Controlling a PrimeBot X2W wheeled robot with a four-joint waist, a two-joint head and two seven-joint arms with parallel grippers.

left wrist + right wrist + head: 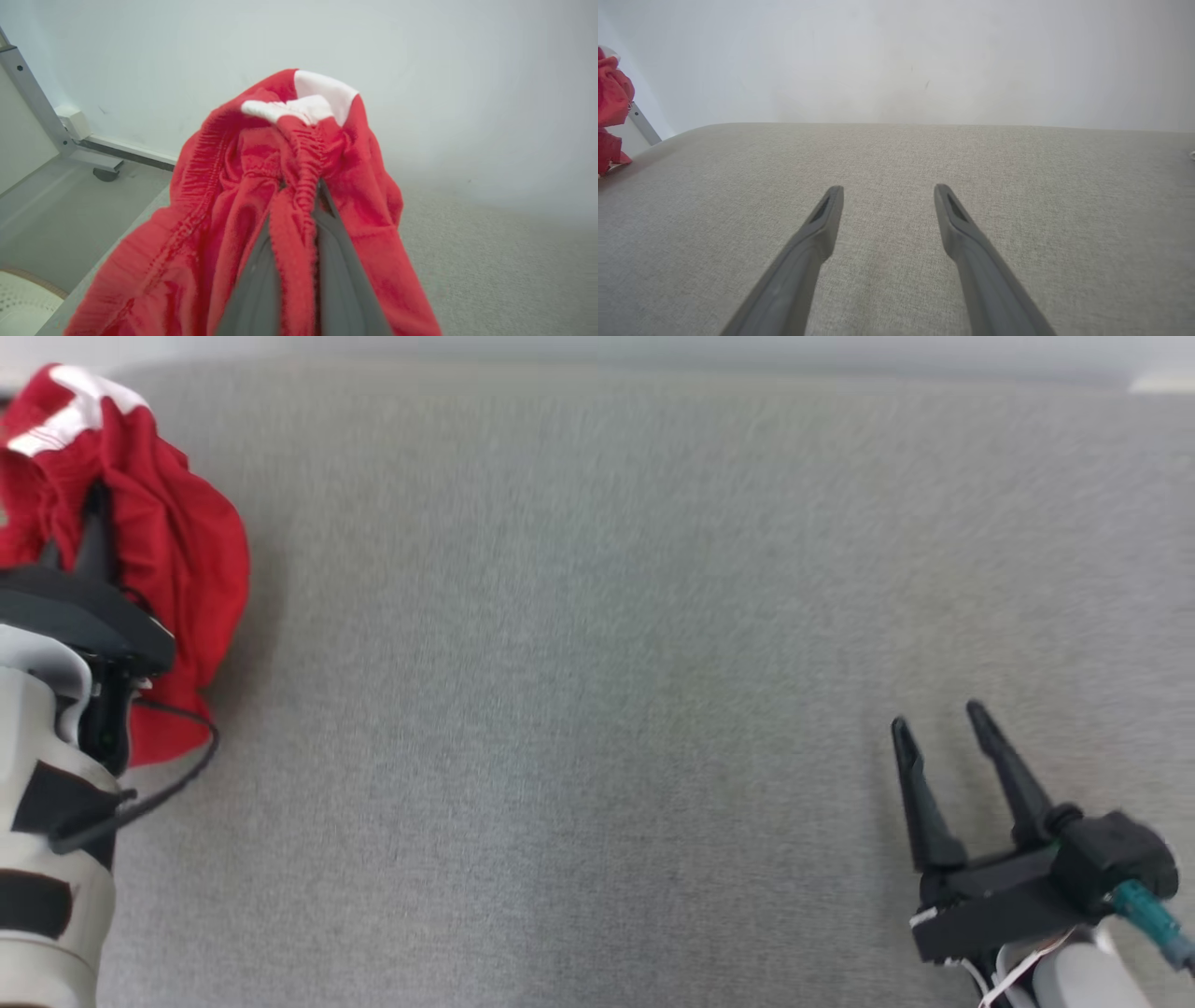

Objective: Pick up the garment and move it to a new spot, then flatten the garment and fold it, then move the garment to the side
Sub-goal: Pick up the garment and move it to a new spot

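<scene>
Fingers [341, 280] of the left gripper [301, 186] are clamped on a thin pinch of waistband of the bunched red fabric garment with white trim [187, 551], held at nine o'clock in the head view, near the left edge of the grey fabric-covered tabletop [597, 616]. The right gripper [938, 716] sits spread and empty at four o'clock. With so little cloth caught, a quick swing could pull the garment free and drop it over that edge.

Soft, even, fairly bright light leaves only a faint shadow on the grey surface [597, 616] just right of the garment [187, 541]. The head view is smeared sideways by motion blur. In the left wrist view the near red cloth is soft and the pale wall [467, 70] looks washed out. The right wrist view is crisper, dimming slightly at its left edge.
</scene>
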